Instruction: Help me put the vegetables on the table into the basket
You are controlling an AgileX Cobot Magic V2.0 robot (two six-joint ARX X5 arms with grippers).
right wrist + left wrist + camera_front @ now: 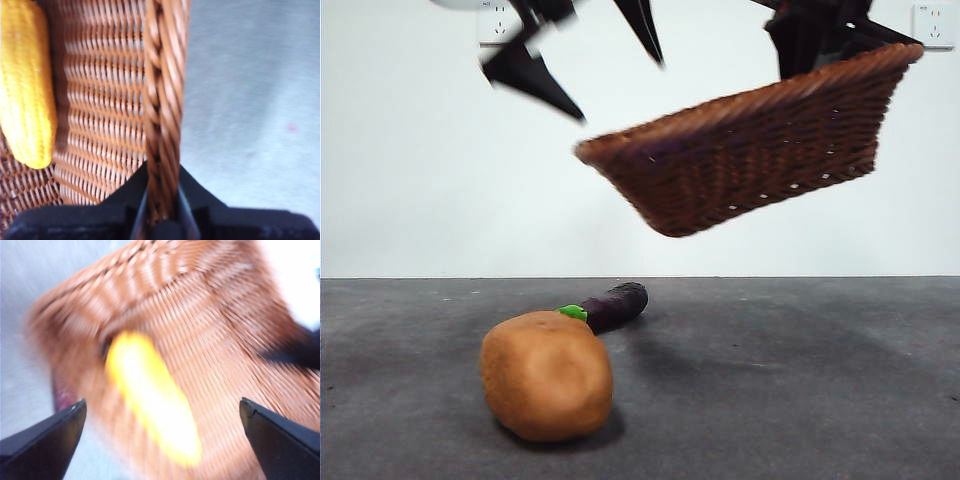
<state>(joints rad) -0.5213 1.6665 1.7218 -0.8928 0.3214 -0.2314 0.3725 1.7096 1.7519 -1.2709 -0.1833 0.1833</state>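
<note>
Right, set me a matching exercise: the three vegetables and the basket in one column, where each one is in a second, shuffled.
Things:
1. potato
2. corn cob
3. eggplant
4. basket

Places:
A. in the air, tilted, its rim clamped in the right gripper
B. lying inside the basket
C. on the table, nearest the front camera
D. on the table, behind the potato

Pairs: 1-C, 2-B, 3-D, 4-A. The left gripper is open above the basket.
</note>
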